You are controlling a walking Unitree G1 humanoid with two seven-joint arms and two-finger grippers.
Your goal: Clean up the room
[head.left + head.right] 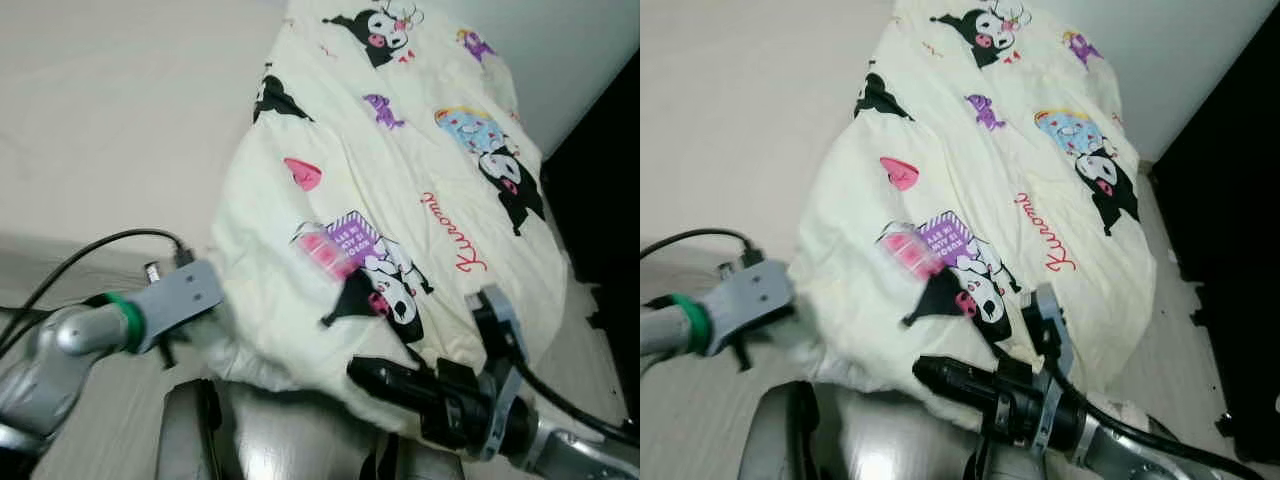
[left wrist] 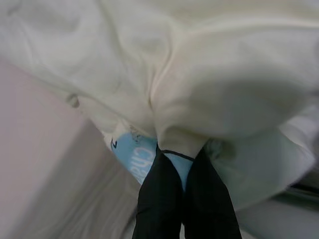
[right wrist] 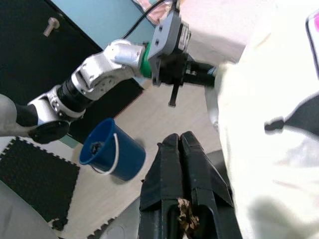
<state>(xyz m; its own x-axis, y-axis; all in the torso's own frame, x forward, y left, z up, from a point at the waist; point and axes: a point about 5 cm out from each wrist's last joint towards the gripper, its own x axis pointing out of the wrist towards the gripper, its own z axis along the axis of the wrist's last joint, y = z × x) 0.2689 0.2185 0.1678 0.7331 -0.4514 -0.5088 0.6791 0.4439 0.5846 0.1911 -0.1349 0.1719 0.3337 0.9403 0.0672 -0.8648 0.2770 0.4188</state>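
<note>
The left gripper (image 2: pixel 182 164) is pinching the blanket (image 1: pixel 400 190) edge, lifting it off the bed (image 1: pixel 110 110). The right gripper (image 3: pixel 180 149), jaws closed empty, is waiting beside the blanket.

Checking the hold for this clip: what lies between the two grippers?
In the left eye view, the near edge of the cream cartoon-print blanket sags between the left gripper, shut on it, and the right gripper.

Cream quilt (image 1: pixel 400 180) printed with black-and-white cartoon characters, pink heart, purple box, red script. Blue bucket (image 3: pixel 112 152) at lower left of right wrist view, white handle. Green ring on silver left arm (image 1: pixel 90 330). Black foam mat (image 3: pixel 35 184).
</note>
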